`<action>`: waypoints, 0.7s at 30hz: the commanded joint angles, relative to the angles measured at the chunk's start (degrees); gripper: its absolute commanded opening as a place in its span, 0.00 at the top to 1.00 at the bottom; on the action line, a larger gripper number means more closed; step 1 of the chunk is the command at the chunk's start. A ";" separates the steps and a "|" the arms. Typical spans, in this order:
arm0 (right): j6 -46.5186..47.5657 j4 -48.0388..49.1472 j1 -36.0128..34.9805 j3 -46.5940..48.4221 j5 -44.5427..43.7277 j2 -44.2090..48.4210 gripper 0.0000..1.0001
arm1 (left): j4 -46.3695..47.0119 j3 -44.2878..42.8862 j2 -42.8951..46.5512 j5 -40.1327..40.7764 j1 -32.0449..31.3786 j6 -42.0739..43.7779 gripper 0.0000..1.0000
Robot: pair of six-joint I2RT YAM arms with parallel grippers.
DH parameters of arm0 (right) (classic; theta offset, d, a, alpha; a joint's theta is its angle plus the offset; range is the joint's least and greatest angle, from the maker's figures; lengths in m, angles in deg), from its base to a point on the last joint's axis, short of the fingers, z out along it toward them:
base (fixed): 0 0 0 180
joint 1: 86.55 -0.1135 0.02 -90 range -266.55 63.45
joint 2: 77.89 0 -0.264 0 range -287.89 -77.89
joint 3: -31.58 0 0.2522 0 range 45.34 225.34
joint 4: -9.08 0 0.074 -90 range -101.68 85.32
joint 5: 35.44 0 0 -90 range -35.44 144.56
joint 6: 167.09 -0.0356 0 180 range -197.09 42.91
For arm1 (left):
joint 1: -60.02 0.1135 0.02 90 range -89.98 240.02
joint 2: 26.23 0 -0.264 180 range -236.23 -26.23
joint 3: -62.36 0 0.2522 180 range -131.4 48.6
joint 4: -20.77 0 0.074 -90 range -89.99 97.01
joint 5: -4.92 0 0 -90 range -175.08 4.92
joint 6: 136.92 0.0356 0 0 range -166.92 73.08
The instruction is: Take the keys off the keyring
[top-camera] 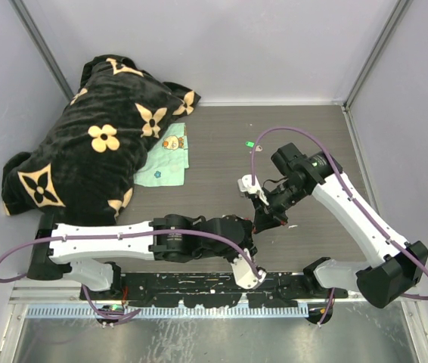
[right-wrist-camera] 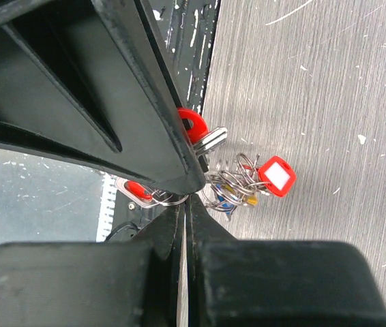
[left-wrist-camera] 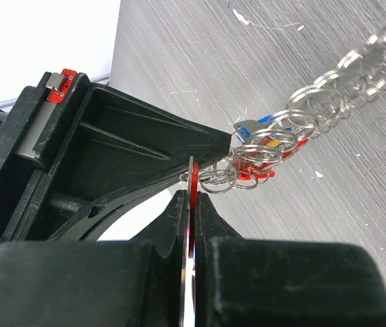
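Both fingers [left-wrist-camera: 145, 146] tight on keys [right-wrist-camera: 275, 176], near table [top-camera: 221, 181] edge.

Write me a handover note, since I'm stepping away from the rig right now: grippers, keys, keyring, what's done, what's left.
Left gripper: shut on a red-tagged key.
Right gripper: shut, apparently pinching the keyring at its bunched end.
Where: the bunch sits between the two grippers, near the front edge of the table. Other tagged keys hang in it.
Done: green-tagged key off the ring, loose on the table.
Left: free the red key, then the rest.
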 commanded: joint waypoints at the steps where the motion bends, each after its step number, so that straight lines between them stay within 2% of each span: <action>1: 0.17 3.38 0.85 -0.39 1.43 0.93 0.99 | 6.43 1.56 3.43 -0.29 -1.78 0.22 1.00; 12: -1.01 5.69 0.94 -2.21 -0.57 3.64 0.99 | 8.66 8.30 10.06 2.82 -1.91 -8.22 1.00; 21: 3.24 4.65 0.70 -2.02 1.67 6.24 0.99 | 11.93 8.04 8.44 3.48 -1.66 -13.78 1.00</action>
